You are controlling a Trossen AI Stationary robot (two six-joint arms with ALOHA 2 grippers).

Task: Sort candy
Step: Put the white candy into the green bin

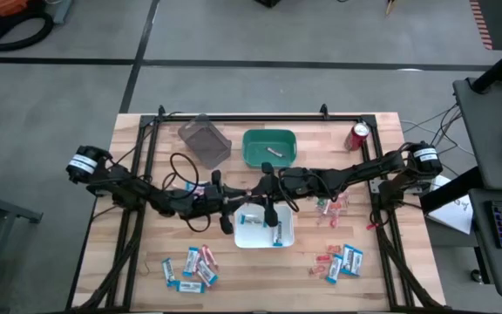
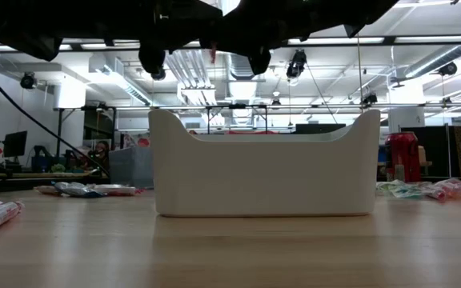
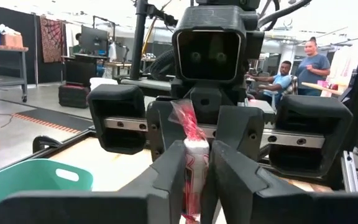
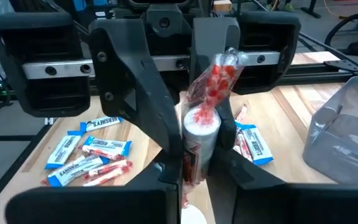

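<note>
High view: the left gripper (image 1: 232,199) and right gripper (image 1: 267,188) met nose to nose over the far edge of the white bin (image 1: 290,234). Loose candy (image 1: 190,266) lay in heaps on the table on both sides.

Low view: both arms hung well above the bin, which hid its contents.

Left wrist view: a slim candy stick (image 3: 192,155) stood upright in the left gripper's mouth. Whether that gripper was gripping it or letting go could not be told.

Right wrist view: the right gripper looked narrowly closed on the stick's white body, below the crinkled red wrapper end.

The stick was probably very light, its body fairly stiff and its twisted wrapper soft and slippery. The body, pinched mid-length, looked the safer place to hold than the loose end.
</note>
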